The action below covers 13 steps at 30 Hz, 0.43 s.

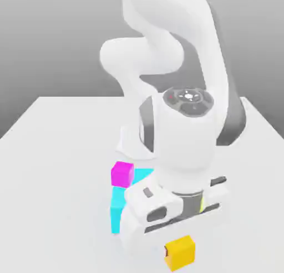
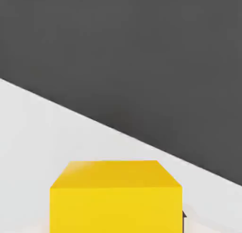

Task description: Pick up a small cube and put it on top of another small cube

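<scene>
Broadly, the scene is taken up by a pale grey table [image 1: 50,155], seen reaching back to a grey backdrop; over its near middle the white arm [image 1: 166,55] is bent forward and down, its wide wrist section being turned toward the viewer; below the wrist the white hand is seen, and beneath it the gripper [image 1: 178,254] is lowered at the near edge of the exterior view. Behind the hand, toward the exterior view's left, a cyan block [image 1: 117,208] is seen lying on the table, partly hidden by the hand; a magenta cube [image 1: 122,174] is seen at its far end, though whether it rests on the block or just behind it cannot be told. The small cube [image 1: 180,252], plain yellow, is found directly under the hand, near and to the exterior view's right of the cyan block; the gripper's jaws are drawn in tightly on it, so that it is gripped between them; in the hand view the same cube [image 2: 116,194] is seen close before the camera, with white table and dark ground beyond it.
</scene>
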### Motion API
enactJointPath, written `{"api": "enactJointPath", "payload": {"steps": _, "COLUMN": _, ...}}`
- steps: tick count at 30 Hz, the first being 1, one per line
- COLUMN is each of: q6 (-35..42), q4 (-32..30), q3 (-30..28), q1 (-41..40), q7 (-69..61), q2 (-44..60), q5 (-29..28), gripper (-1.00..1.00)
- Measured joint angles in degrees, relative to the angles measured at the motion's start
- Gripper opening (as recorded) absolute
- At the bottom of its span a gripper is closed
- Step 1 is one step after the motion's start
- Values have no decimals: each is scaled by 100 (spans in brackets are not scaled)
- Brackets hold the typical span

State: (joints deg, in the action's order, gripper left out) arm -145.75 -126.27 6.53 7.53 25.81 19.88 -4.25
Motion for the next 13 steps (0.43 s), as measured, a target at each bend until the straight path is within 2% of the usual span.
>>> {"api": "enactJointPath", "payload": {"steps": 6, "q6": 638, "q4": 1149, "q3": 657, "q1": 791, "q7": -671, "q2": 574, "q5": -421, "gripper": -100}}
{"api": "enactJointPath", "payload": {"steps": 9, "q6": 287, "q4": 1368, "q3": 609, "q1": 1027, "q7": -673, "q2": 1159, "q5": -644, "gripper": -100}}
{"api": "enactJointPath", "payload": {"steps": 10, "q6": 196, "q4": 1389, "q3": 580, "q1": 1064, "q7": -660, "q2": 1273, "q5": -680, "gripper": 100}}
{"api": "enactJointPath", "payload": {"steps": 13, "q6": 196, "q4": 1389, "q3": 580, "q1": 1064, "q7": -660, "q2": 1273, "q5": -680, "gripper": 100}}
